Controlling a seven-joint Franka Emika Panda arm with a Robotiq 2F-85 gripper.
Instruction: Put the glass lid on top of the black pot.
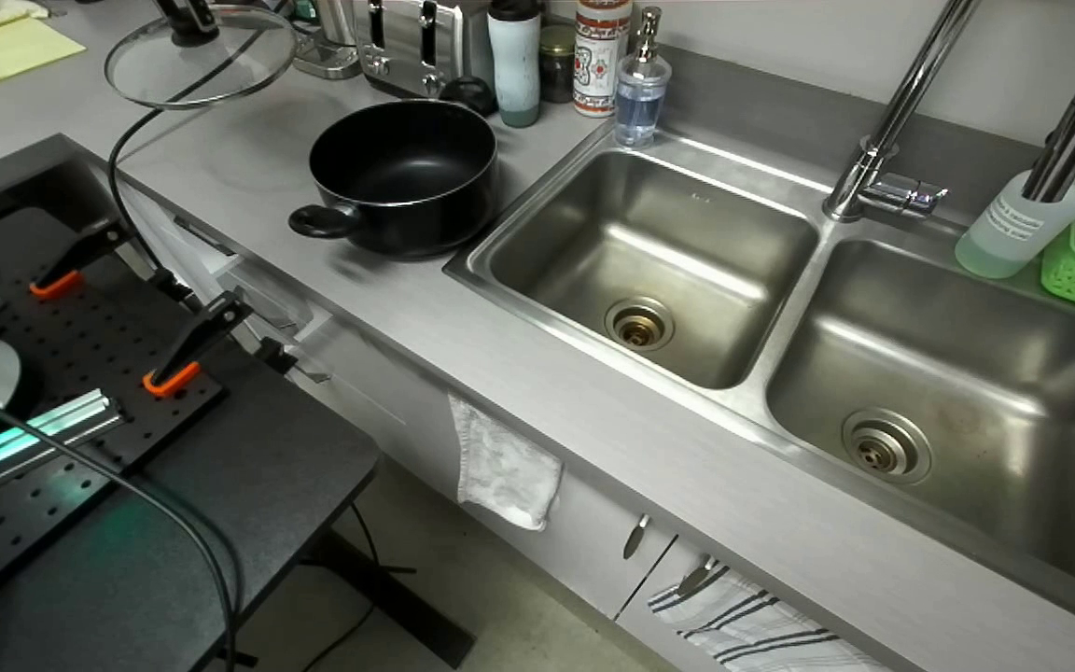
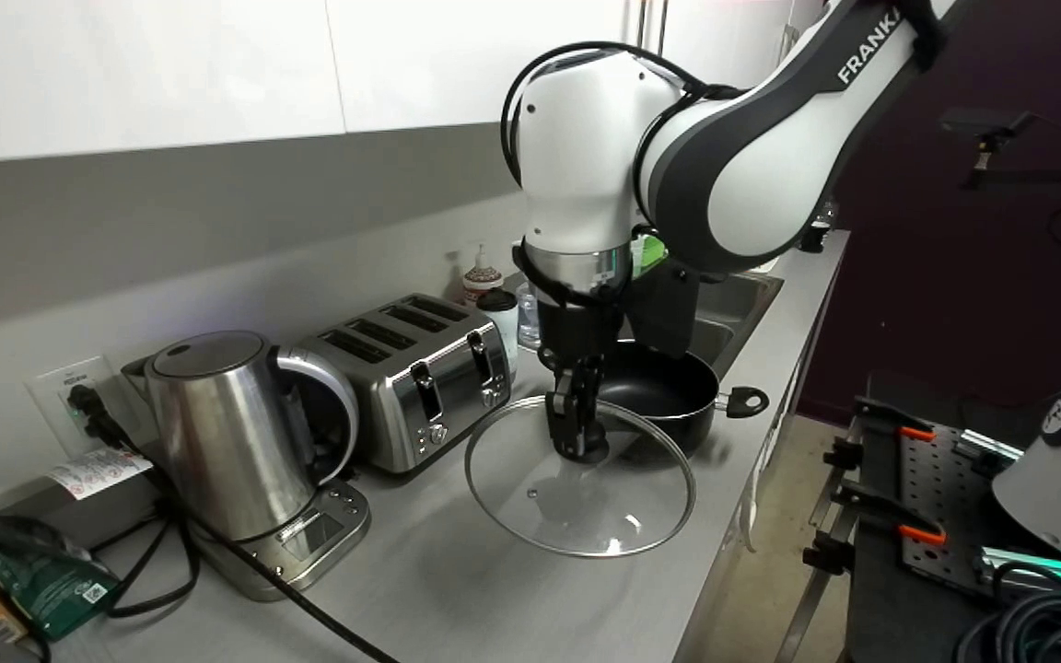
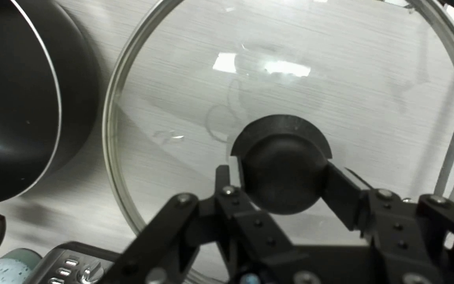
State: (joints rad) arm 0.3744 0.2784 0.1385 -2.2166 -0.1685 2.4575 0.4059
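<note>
In the wrist view my gripper (image 3: 284, 173) is shut on the dark round knob of the glass lid (image 3: 187, 98), one finger pressing from each side. The lid hangs above the counter, its clear disc and metal rim showing in an exterior view (image 2: 530, 516). Beside it, apart and at a lower level, stands the black pot (image 1: 407, 177), uncovered, with a short side handle pointing to the counter's front edge. From the wrist the pot (image 3: 18, 98) lies left of the lid's rim. The arm and lid partly cover the pot in an exterior view (image 2: 669, 387).
A toaster (image 2: 411, 378) and a steel kettle (image 2: 217, 433) stand along the wall near the lid. Behind the pot are a tumbler (image 1: 514, 65) and a soap dispenser (image 1: 642, 89). The sink (image 1: 649, 271) begins just past the pot. A black cord (image 2: 300, 603) crosses the counter.
</note>
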